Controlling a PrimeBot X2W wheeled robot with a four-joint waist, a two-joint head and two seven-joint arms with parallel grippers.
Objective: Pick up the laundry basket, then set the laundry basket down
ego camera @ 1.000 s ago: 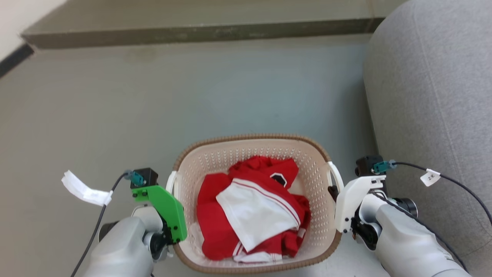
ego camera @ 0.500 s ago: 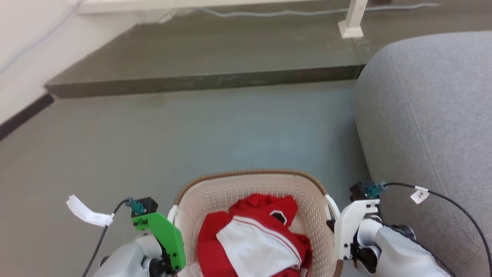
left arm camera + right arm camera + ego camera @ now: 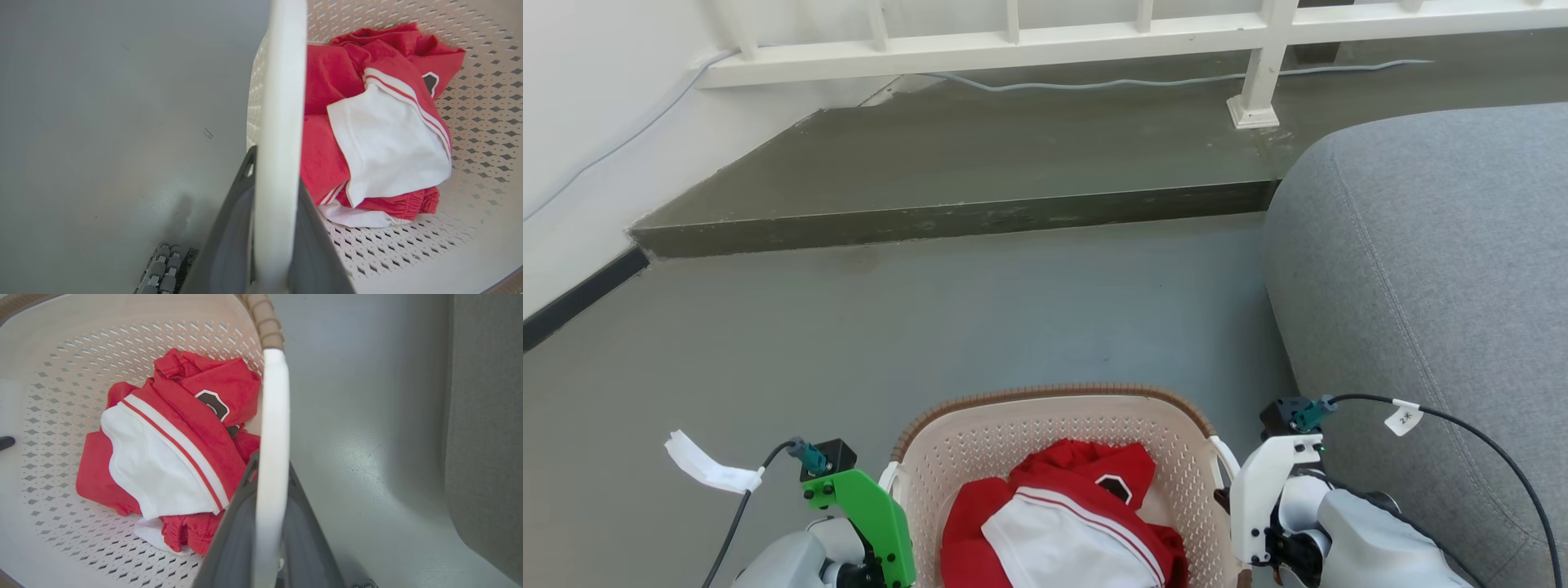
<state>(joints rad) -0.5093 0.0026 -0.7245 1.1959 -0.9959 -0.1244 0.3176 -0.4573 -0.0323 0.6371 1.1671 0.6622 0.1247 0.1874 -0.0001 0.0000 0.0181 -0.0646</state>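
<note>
- One laundry basket [image 3: 1054, 394], cream with a brown rim, low centre of the head view, between the two arms; grey sofa [image 3: 1437, 269] just to its right, grey floor [image 3: 915, 327] beyond.
- Two white handles, one per side.
- Left gripper [image 3: 276, 171]: both dark fingers pinch the left handle [image 3: 282, 94], one each side.
- Right gripper [image 3: 271, 465]: pinches the right handle [image 3: 274, 416] the same way.
- Inside: one heap of red-and-white clothing [image 3: 1062, 531]; number of pieces cannot be told.
- One step [image 3: 947, 220] and one white railing [image 3: 1013, 41] behind.
</note>
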